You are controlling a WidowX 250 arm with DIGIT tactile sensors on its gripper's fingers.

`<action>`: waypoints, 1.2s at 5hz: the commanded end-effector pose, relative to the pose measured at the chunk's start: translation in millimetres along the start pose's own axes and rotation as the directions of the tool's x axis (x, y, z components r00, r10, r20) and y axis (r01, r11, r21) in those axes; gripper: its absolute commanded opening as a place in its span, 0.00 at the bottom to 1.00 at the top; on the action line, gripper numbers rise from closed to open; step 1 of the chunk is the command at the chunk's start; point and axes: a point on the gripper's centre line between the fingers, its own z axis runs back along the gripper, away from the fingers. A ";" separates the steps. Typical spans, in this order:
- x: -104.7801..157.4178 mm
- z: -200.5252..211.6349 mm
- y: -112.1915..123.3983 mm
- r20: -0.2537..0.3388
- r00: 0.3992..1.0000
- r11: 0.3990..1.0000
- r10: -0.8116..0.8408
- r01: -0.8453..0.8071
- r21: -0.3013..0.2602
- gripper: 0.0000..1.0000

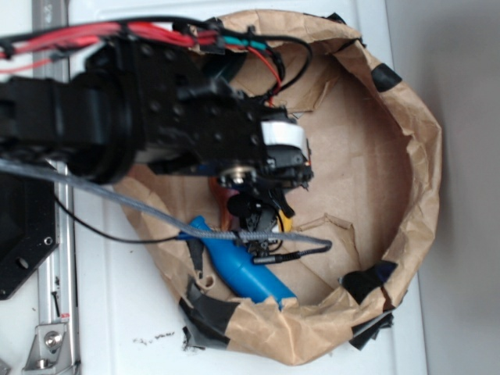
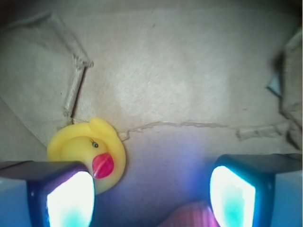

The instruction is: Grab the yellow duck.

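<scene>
In the wrist view the yellow duck [image 2: 87, 153] with a red beak lies on the brown paper floor, at the lower left, partly behind my left finger [image 2: 66, 198]. My gripper [image 2: 151, 198] is open, with a wide empty gap between the two fingers; the duck sits beside and just beyond the left fingertip, not between the fingers. In the exterior view my gripper [image 1: 266, 223] hangs low inside the paper-lined bowl [image 1: 414, 156]. The arm hides part of the duck there.
A blue bottle [image 1: 242, 269] lies on the bowl's floor at the lower left, just below the gripper. A ridged pinkish-orange object [image 2: 189, 217] shows at the bottom between the fingers. The crumpled paper walls, patched with black tape [image 1: 207, 312], rise all round.
</scene>
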 end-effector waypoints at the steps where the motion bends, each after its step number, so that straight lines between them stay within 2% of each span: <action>1: 18.8 17.2 -52.4 -0.001 0.997 0.991 -0.076 0.075 -0.114 1.00; 2: 25.9 34.4 -63.7 0.041 0.997 0.987 -0.069 0.074 -0.141 1.00; 4: 31.3 32.9 -60.0 0.038 0.998 0.986 -0.056 0.061 -0.153 1.00; 5: 26.7 48.6 -49.9 0.060 0.997 0.983 -0.047 0.057 -0.174 1.00; 6: 20.7 81.1 -21.5 0.103 0.994 0.985 0.016 0.002 -0.173 1.00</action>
